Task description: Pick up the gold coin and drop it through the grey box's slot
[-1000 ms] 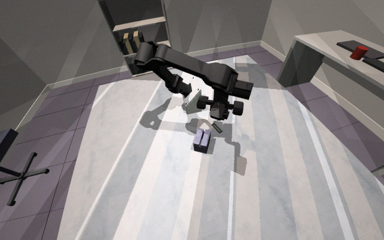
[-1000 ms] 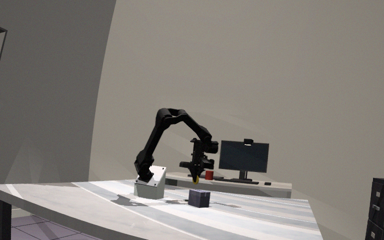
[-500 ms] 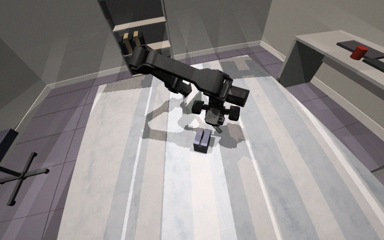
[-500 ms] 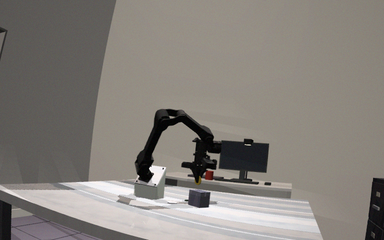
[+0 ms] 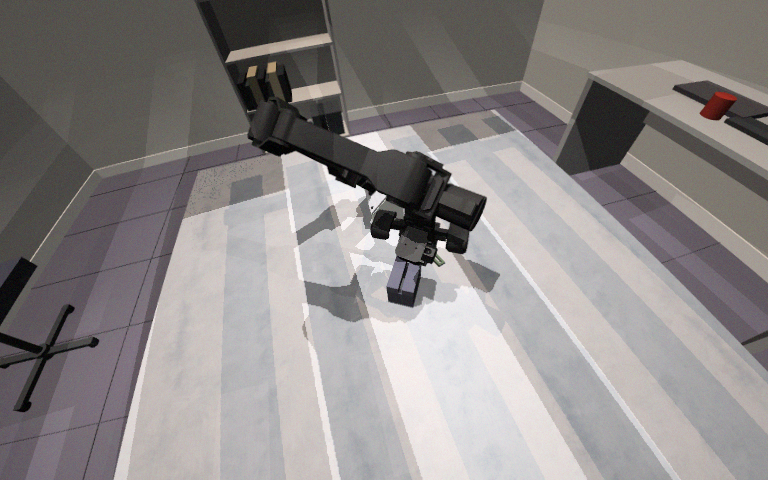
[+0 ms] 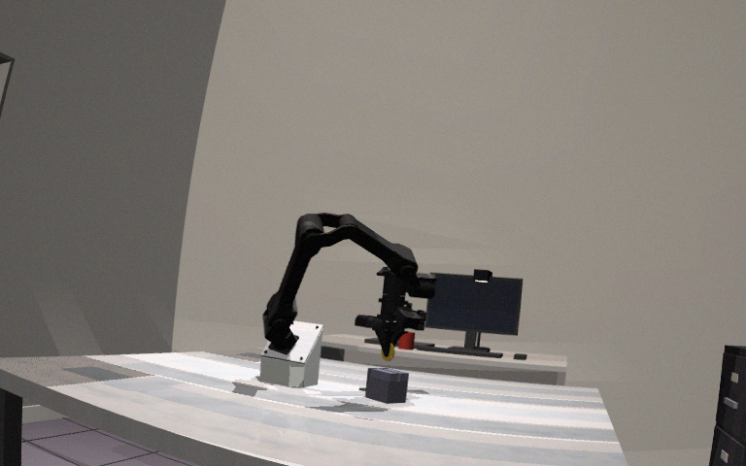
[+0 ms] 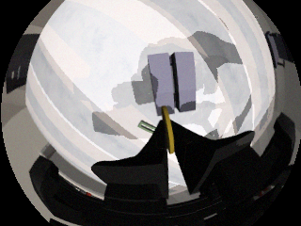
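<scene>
My gripper (image 6: pixel 388 348) (image 7: pixel 165 122) is shut on the gold coin (image 6: pixel 391 351) (image 7: pixel 169 137), which hangs on edge below the fingertips. The grey box (image 5: pixel 400 295) (image 6: pixel 385 385) (image 7: pixel 161 80) stands upright below, with a visible gap under the coin in the exterior view. In the wrist view, the coin overlaps the box's near end, left of the slot (image 7: pixel 175 82) line and roughly parallel to it. The empty green holder (image 5: pixel 440 260) (image 7: pixel 147 126) lies beside the box. In the top view, the gripper body hides the coin and fingertips.
The arm's pale base block (image 6: pixel 289 373) stands on the striped table (image 5: pixel 271 430) (image 6: pixel 181 422), left of the box in the exterior view. A desk with a red cup (image 5: pixel 718 105) (image 6: pixel 406 340) and a monitor (image 6: pixel 474 302) stands apart in the background.
</scene>
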Controlling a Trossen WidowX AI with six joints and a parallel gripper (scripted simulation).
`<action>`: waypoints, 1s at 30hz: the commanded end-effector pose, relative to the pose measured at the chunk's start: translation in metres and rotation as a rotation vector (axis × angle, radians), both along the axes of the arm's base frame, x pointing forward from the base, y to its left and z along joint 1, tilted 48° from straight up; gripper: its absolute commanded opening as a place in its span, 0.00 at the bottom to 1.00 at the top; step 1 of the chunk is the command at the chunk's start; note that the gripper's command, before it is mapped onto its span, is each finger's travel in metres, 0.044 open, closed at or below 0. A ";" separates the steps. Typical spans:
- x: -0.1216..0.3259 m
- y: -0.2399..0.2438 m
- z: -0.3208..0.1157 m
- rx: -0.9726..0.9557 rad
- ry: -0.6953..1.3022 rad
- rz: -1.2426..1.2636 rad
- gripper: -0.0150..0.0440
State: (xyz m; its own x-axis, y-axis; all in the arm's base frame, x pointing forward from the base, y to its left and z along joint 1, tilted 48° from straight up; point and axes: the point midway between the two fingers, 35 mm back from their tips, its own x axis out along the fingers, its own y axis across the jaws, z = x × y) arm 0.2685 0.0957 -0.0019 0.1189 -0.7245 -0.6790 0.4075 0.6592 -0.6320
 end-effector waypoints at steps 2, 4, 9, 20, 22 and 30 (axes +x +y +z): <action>0.009 -0.006 0.012 0.002 -0.009 0.004 0.25; 0.012 -0.009 0.015 0.000 -0.009 0.003 0.25; 0.018 -0.016 0.023 -0.003 -0.010 0.003 0.25; 0.019 -0.021 0.023 -0.007 -0.004 -0.003 0.25; 0.019 -0.021 0.023 -0.007 -0.004 -0.003 0.25; 0.021 -0.021 0.026 -0.007 -0.005 -0.004 0.25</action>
